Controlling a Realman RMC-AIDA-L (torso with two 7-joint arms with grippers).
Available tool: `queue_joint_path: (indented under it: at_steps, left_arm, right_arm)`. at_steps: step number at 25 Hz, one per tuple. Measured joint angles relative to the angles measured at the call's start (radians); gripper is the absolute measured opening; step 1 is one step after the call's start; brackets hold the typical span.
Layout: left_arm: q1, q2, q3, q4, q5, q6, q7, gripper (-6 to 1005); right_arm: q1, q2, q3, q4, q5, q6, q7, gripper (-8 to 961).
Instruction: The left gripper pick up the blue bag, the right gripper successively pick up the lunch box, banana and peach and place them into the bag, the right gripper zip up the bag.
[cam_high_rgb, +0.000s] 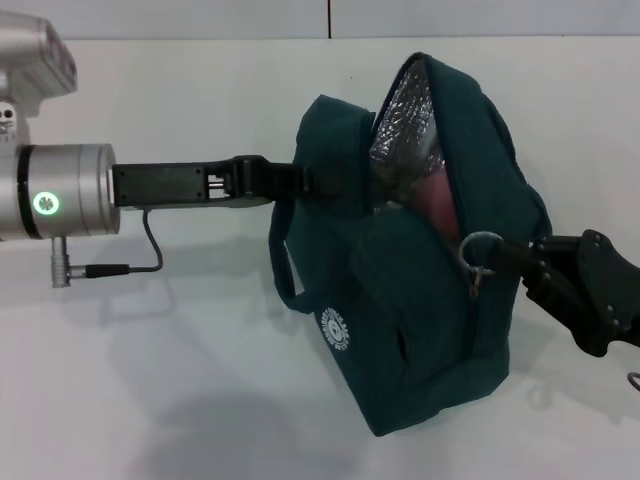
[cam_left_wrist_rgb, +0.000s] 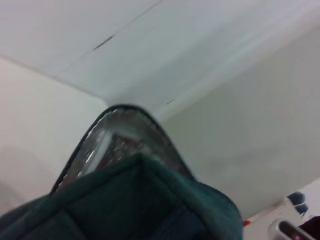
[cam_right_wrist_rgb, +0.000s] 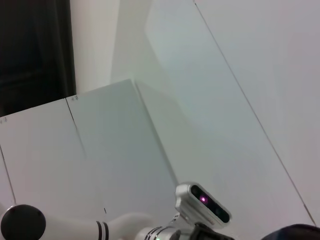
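1. The blue bag (cam_high_rgb: 420, 300) rests on the white worktop (cam_high_rgb: 150, 400), with its shadow falling on the surface toward the near edge
2. The left end effector (cam_high_rgb: 325, 185) reaches in from the left side and is clenched on the blue bag at its upper left part, where a loop handle (cam_high_rgb: 283, 265) droops down beside the bag's wall
3. The bag's mouth is partly unzipped: the opening gapes at the top, showing the silver lining (cam_high_rgb: 400, 115), and narrows downward along the zipper line
4. Inside the gap a pink round shape, the peach (cam_high_rgb: 435, 195), can be seen just under the lining; the other contents are hidden by the fabric
5. The right end effector (cam_high_rgb: 500, 255) comes in from the right edge and grasps the metal ring pull (cam_high_rgb: 478, 250) of the zipper, about midway down the bag's front
6. A small round white logo (cam_high_rgb: 336, 330) sits on the bag's lower left face
7. The left wrist view looks over the teal fabric of the blue bag (cam_left_wrist_rgb: 135, 205) at close range, with the silver lining (cam_left_wrist_rgb: 115, 140) arching up behind it
8. The right wrist view points away from the bag, showing only pale panels and part of the robot's body
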Motion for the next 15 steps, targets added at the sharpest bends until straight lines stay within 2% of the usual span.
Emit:
queue_joint_path:
  at_steps: [6, 15]
  left_arm:
    - [0.029, -0.007, 0.0, 0.0, -0.06, 0.016, 0.089, 154]
    - [0.087, -0.003, -0.005, 0.008, -0.192, 0.069, 0.189, 375]
  right_arm:
    - [0.002, 0.0, 0.008, -0.006, 0.009, -0.004, 0.0, 1]
    - [0.02, 0.0, 0.008, -0.009, 0.055, -0.005, 0.0, 2]
